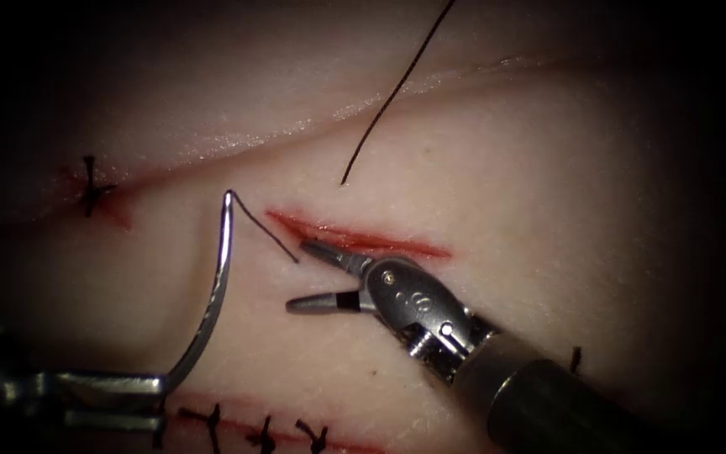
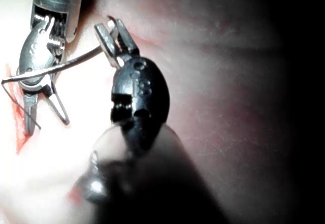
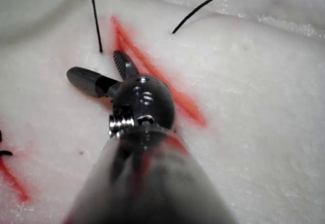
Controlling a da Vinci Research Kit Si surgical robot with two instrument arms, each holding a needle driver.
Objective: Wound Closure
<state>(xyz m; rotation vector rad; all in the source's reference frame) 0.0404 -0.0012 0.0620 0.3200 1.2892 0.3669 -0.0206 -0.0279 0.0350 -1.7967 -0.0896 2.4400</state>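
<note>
Needle (image 1: 216, 286) out of tissue (image 1: 565, 202), curving up on left side of cut (image 1: 359, 238), sharp end low, thread end high. Left claw (image 1: 140, 385) clenched on needle near its low end. Thread (image 1: 264, 227) runs from needle's top end down toward cut's left end. Another thread piece (image 1: 392, 92) lies on tissue above cut. Right claw (image 1: 304, 273) spread wide, holds nothing, top finger touching cut's left end. Red fluid along cut. Finished stitches (image 1: 266, 433) sit below, one more stitch (image 1: 90, 187) far left.
</note>
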